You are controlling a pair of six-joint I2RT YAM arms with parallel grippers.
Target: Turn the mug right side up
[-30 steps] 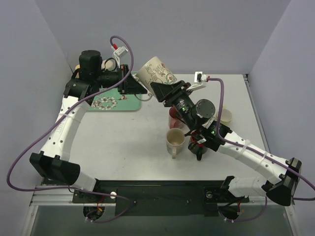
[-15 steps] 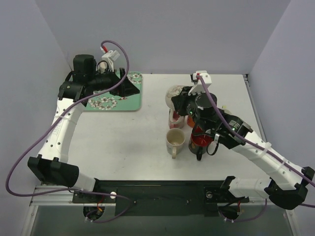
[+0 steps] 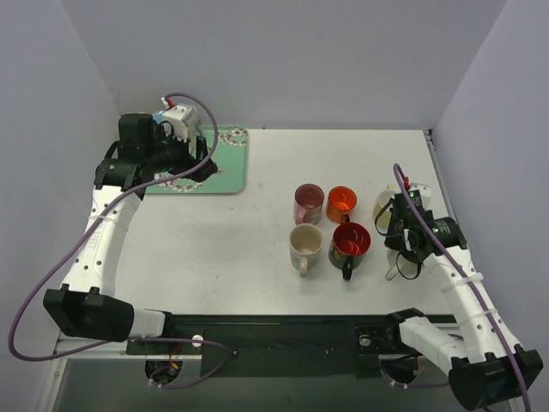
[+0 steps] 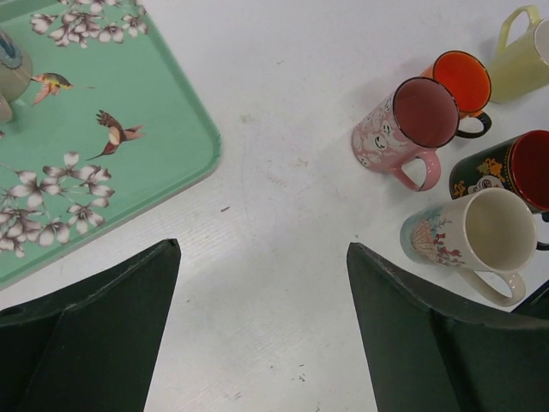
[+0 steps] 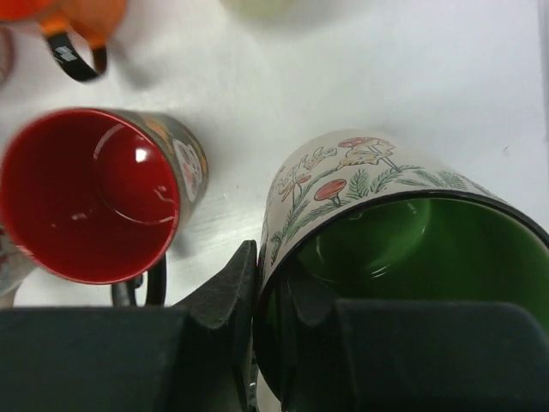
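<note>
The mug is cream with a mushroom and fir print and a green inside. Its mouth faces up toward the right wrist camera. My right gripper is shut on its rim, one finger outside the wall and one inside. In the top view the mug sits low near the table's right edge under my right gripper. Whether it rests on the table I cannot tell. My left gripper is open and holds nothing, above bare table beside the tray; the top view shows the left gripper at the back left.
A green floral tray lies at the back left. Upright mugs stand mid-right: pink, orange, cream, black with a red inside and pale yellow. The red-lined mug is close to the held mug's left.
My left gripper opened, let go of the mug and drew back left toward the tray. My right arm carried the mug from the back middle down to the table's right side.
</note>
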